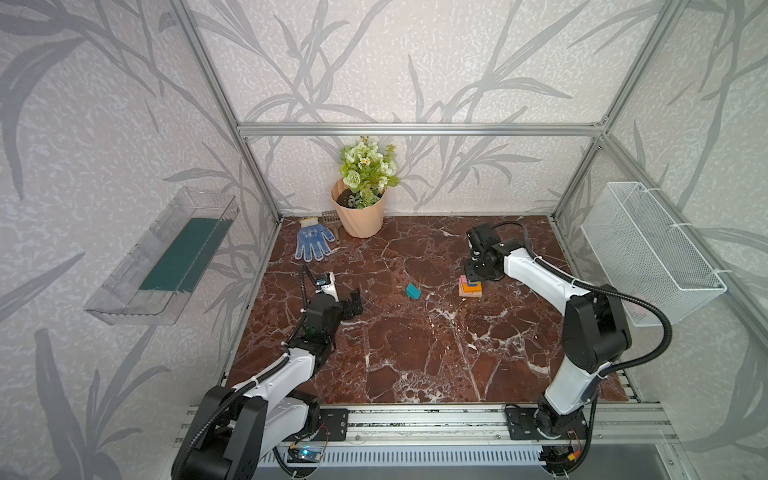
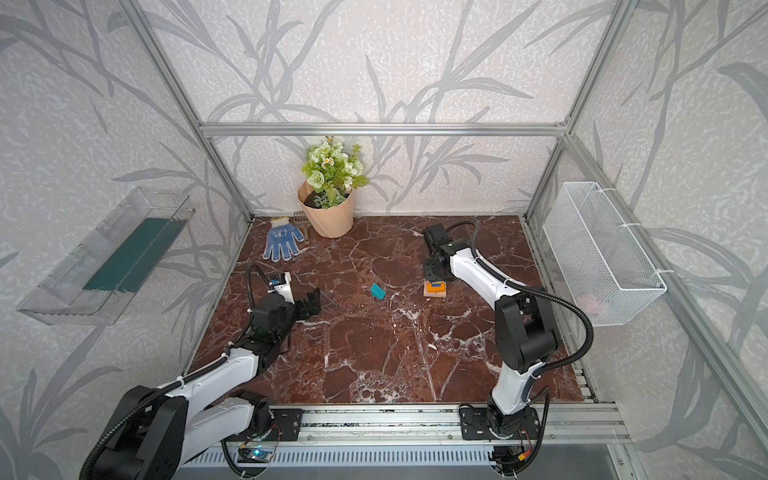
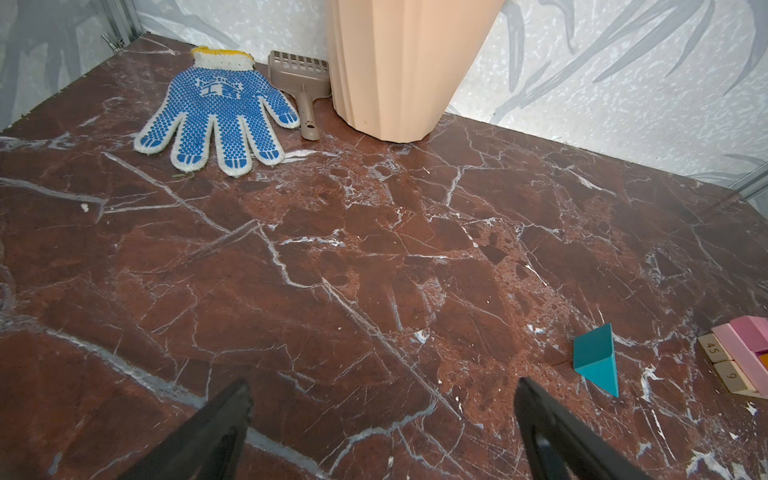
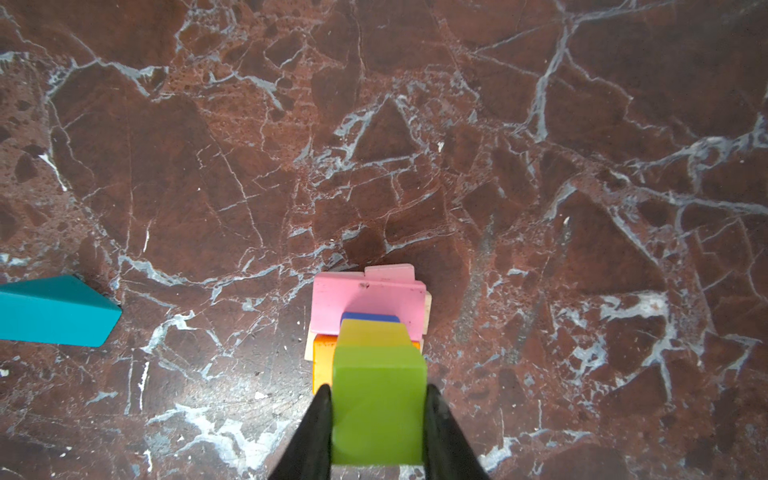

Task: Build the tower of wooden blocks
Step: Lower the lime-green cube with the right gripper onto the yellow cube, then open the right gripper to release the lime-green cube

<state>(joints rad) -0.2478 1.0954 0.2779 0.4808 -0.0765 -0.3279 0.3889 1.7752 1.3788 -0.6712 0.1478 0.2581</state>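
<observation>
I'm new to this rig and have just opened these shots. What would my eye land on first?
The small bright tower stands right of centre on the dark marble table, with the right gripper shut on a lime cube over it. A lone teal block lies mid-table. A peach flower pot stands at the back wall, with a blue glove beside it.

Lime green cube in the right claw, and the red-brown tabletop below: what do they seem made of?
The lime green cube is probably painted wood: opaque, smooth satin coat, softly rounded edges, no grain showing. The red-brown veined tabletop looks like polished marble, with white veins and a faint sheen; a printed marble-pattern sheet cannot be ruled out.
</observation>
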